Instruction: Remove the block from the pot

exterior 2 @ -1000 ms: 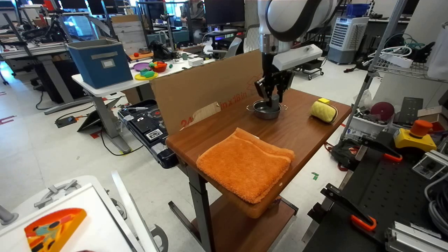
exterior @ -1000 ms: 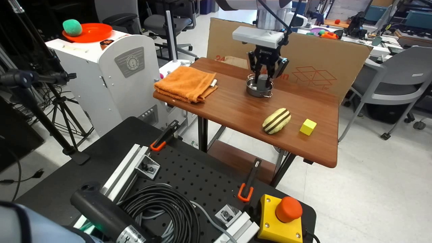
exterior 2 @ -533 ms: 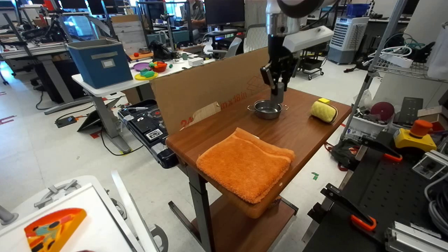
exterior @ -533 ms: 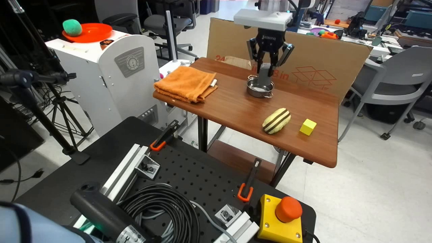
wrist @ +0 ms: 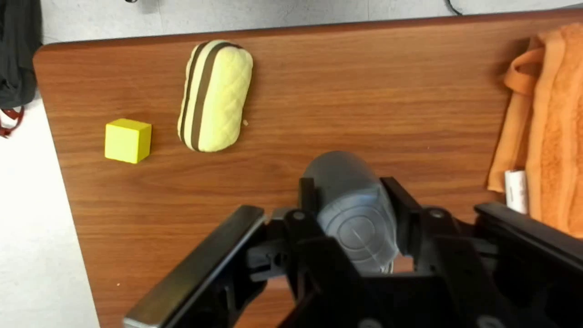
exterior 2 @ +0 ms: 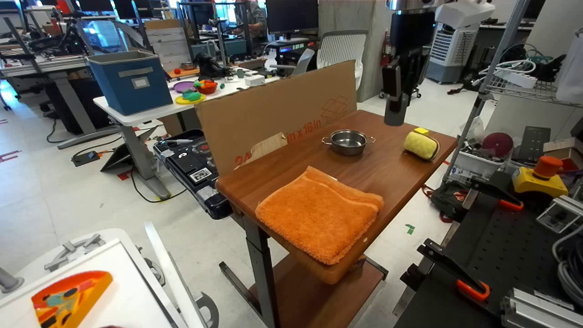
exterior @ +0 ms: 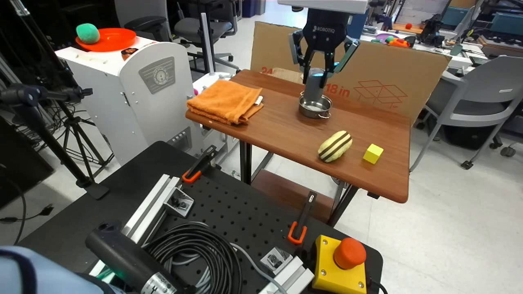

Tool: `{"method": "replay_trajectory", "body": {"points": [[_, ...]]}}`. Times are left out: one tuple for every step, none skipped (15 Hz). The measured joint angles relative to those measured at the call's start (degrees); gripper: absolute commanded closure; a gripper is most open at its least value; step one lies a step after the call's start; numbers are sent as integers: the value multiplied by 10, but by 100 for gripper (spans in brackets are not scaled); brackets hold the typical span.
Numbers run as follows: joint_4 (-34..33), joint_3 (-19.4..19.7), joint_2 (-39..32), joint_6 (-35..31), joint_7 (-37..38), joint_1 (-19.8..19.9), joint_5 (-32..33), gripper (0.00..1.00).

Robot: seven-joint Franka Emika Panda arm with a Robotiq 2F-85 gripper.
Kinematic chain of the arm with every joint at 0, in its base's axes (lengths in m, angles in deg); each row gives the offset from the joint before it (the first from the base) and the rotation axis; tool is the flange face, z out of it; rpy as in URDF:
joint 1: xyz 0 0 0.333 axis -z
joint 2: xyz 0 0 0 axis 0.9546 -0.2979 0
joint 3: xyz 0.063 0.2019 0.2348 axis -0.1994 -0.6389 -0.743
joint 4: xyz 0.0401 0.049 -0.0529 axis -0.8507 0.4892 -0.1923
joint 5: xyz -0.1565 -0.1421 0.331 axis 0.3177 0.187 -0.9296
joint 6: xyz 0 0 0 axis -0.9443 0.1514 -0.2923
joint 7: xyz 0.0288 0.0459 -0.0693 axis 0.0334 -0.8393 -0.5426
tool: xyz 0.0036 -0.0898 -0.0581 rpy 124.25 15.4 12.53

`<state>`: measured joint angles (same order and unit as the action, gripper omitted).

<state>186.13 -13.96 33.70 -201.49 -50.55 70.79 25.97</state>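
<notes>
My gripper (exterior: 315, 79) is shut on a grey cylinder (exterior: 314, 92), with its fingers on either side. The cylinder hangs roughly upright above the table. In an exterior view the cylinder (exterior 2: 394, 117) is right of the pot and apart from it. In the wrist view the cylinder (wrist: 339, 171) sits between the fingertips (wrist: 347, 184). The small round metal pot (exterior: 311, 113) stands upright on the table. In an exterior view the inside of the pot (exterior 2: 348, 150) looks bare. The pot is mostly hidden in the wrist view. No separate tiny light-coloured block shows.
A striped yellow piece (wrist: 216, 98) and a bright yellow cube (wrist: 123, 142) lie on the wooden table (exterior: 282, 130). A folded orange cloth (exterior 2: 321, 214) lies at one end. A cardboard sheet (exterior 2: 278, 116) stands along one edge, close behind the pot.
My gripper has lifted the grey cylinder up out of the pot and moved it away, to the right of the pot in an exterior view. The pot has stayed in place.
</notes>
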Motion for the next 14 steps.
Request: {"method": "replay_trajectory", "body": {"points": [[9,-3,1,-1,0,0,0,86],[15,-6,-2,-4,2,-1,1,86],[18,-9,-8,-8,9,-1,2,86],[20,-13,-17,-17,17,-3,2,86],[20,-17,-28,-24,27,-5,3,86],[19,-19,-42,-31,38,-8,4,86],[18,-21,-56,-39,49,-12,4,86],[17,-22,-71,-45,60,-18,5,75],[15,-22,-85,-50,69,-23,6,36],[12,-22,-97,-51,76,-28,7,34],[10,-22,-106,-51,80,-31,7,28],[9,-22,-111,-50,83,-34,7,22],[8,-22,-112,-48,84,-36,7,13],[8,-22,-111,-43,84,-36,7,7]]}}
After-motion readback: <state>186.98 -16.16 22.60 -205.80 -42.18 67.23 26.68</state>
